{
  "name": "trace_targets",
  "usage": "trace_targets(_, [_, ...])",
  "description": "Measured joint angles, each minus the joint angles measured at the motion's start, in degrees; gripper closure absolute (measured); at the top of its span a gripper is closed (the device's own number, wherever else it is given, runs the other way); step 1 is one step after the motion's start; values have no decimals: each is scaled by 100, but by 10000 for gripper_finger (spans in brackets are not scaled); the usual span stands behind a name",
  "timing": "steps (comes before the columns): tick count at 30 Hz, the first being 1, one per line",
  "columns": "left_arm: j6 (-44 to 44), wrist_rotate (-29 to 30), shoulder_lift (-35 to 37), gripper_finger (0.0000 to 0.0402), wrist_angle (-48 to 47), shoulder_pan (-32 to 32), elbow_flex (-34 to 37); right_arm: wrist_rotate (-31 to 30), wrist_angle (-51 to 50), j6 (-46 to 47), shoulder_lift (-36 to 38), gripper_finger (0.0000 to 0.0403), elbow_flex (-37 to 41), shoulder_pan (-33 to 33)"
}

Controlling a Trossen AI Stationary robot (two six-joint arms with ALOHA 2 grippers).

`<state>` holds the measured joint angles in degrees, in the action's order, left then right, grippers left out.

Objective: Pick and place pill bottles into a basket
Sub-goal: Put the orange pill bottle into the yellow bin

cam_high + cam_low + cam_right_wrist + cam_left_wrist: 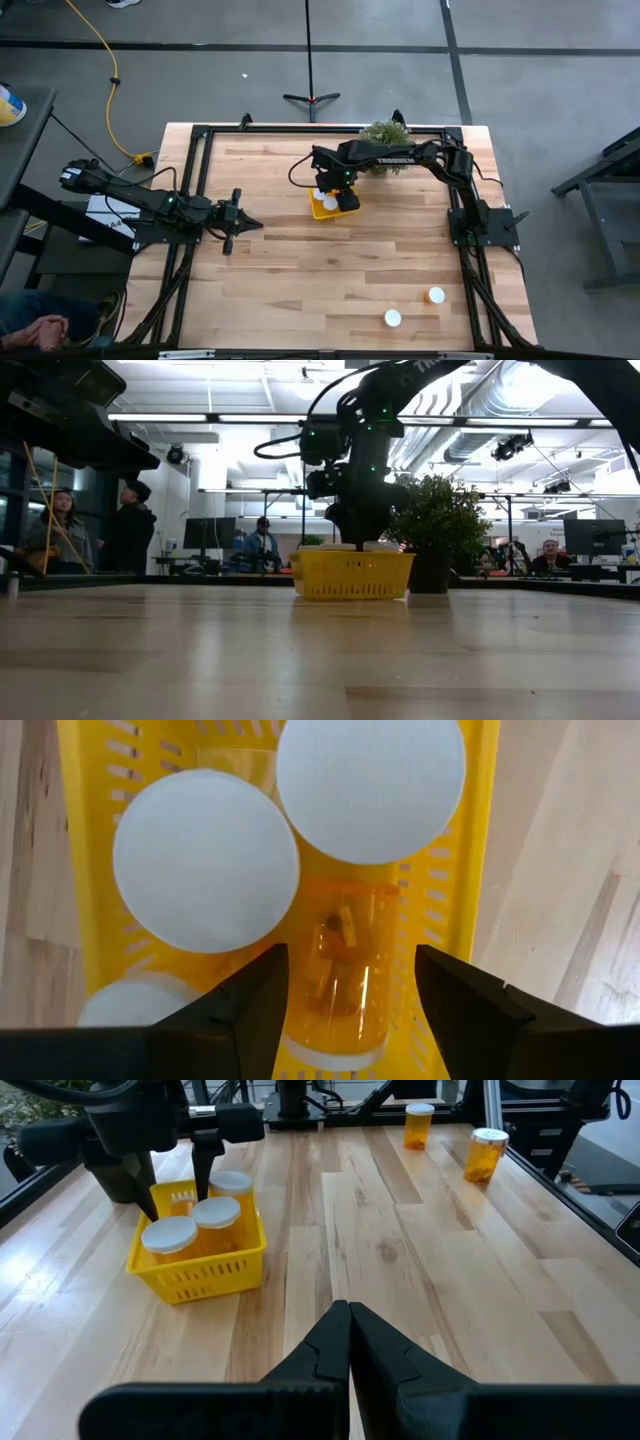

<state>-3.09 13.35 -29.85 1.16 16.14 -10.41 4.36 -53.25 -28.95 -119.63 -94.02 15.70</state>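
Pill bottles are seen standing inside the yellow basket [322, 208], with the right gripper [350, 985] held directly over them. Its two dark fingers [245, 1005] are parted to roughly a bottle's width, and an orange bottle lying on its side [340, 970] sits in the gap below them; whether the pads touch it cannot be told. Two upright bottles with white caps [205, 860] are packed just beside it, and a third cap is partly visible at the basket's edge.

The basket is placed near the table's far edge, and a bushy green potted plant [385, 135] stands just beside it, behind the right arm. Two more pill bottles [436, 295] are left upright on the bare wood, well apart from the basket, near the table's front edge on the right arm's side.

The left gripper [348, 1342] is held well above the table, well apart from the basket, its fingers pressed together and holding nothing. People are visible in the room beyond the table.
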Motion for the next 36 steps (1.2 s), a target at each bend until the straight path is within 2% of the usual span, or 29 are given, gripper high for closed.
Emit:
trace_targets(14, [-1,-4,0,355,0,0,0,8,9,0,0,210,0,4])
trace_targets(28, [0,-40,0,355,-2,0,0,22,22,-25,0,167,0,4])
trace_targets(36, [0,-36,0,355,-2,0,0,-102,141,-299,-69,180,2,4])
